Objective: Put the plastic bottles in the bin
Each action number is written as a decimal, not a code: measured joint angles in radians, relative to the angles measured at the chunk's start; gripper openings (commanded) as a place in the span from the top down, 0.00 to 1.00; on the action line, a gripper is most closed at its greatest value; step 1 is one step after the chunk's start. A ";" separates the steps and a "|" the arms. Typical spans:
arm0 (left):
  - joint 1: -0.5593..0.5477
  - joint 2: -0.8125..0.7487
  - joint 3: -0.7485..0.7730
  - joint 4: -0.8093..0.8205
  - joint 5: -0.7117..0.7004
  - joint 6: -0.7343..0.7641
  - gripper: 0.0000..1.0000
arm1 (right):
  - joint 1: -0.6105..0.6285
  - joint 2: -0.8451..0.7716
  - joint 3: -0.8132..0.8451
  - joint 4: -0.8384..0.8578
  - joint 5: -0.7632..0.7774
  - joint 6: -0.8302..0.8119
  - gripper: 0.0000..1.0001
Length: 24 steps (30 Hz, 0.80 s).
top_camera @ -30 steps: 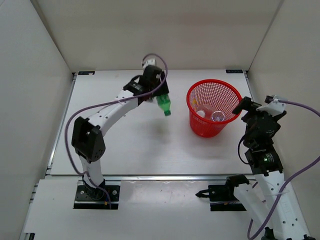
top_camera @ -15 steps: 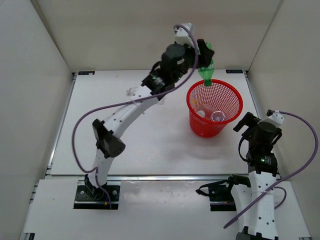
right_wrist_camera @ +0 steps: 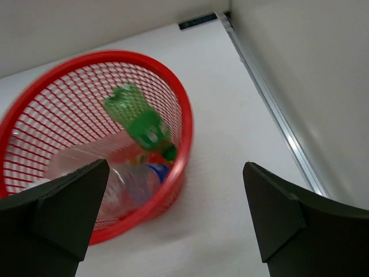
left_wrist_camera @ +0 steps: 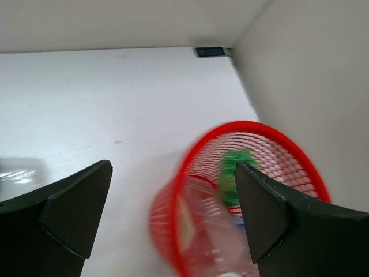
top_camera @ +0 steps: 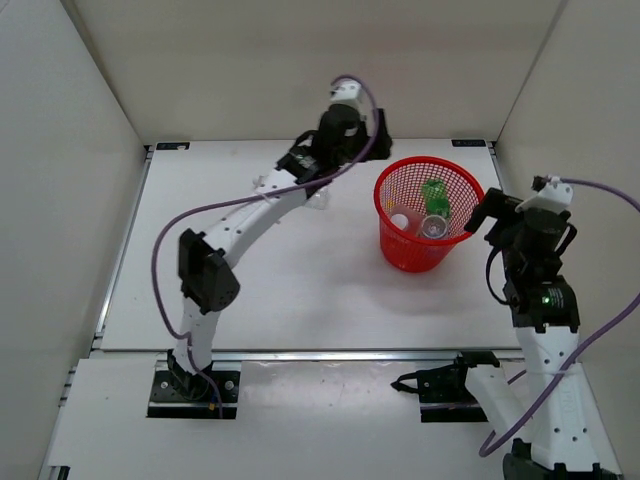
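White table (top_camera: 270,290) and white walls stood all around. Just right of the red bin (top_camera: 408,258), the right gripper (top_camera: 483,215) had its jaws wide apart and held nothing. Inside the bin, the small green bottle (top_camera: 434,192) leaned on 2 clear bottles (top_camera: 405,222). Past the bin's far left rim, the left gripper (left_wrist_camera: 173,167) hung wide apart and empty too. Left of the bin lay a blurry clear thing (left_wrist_camera: 17,173), maybe 1 more bottle. Both grippers were close to the bin, so a bump could tip it and spill the bottles.
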State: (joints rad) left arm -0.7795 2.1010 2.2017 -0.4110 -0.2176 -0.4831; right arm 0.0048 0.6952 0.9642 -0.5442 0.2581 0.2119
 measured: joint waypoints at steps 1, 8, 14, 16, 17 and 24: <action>0.037 -0.058 -0.075 -0.005 0.002 -0.017 0.01 | 0.002 0.034 0.041 -0.003 -0.030 -0.010 0.01; 0.480 -0.685 -0.938 0.019 0.055 -0.174 0.01 | 0.347 0.357 0.329 0.035 -0.089 -0.146 0.00; 0.616 -1.038 -1.100 -0.184 -0.034 -0.186 0.01 | 0.454 0.797 0.637 0.058 -0.319 -0.243 0.01; 0.619 -1.107 -1.106 -0.222 -0.034 -0.184 0.01 | 0.453 0.945 0.750 0.050 -0.393 -0.279 0.01; 0.632 -1.138 -1.121 -0.237 -0.034 -0.184 0.01 | 0.458 1.024 0.821 0.028 -0.421 -0.300 0.01; 0.700 -1.169 -1.242 -0.417 -0.039 -0.191 0.01 | 0.535 1.600 1.527 -0.129 -0.569 -0.425 0.01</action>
State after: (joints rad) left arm -0.0799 0.9321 0.9592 -0.8284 -0.2562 -0.6739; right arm 0.5396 2.2951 2.4908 -0.6727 -0.3107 -0.2127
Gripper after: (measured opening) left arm 0.987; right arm 0.991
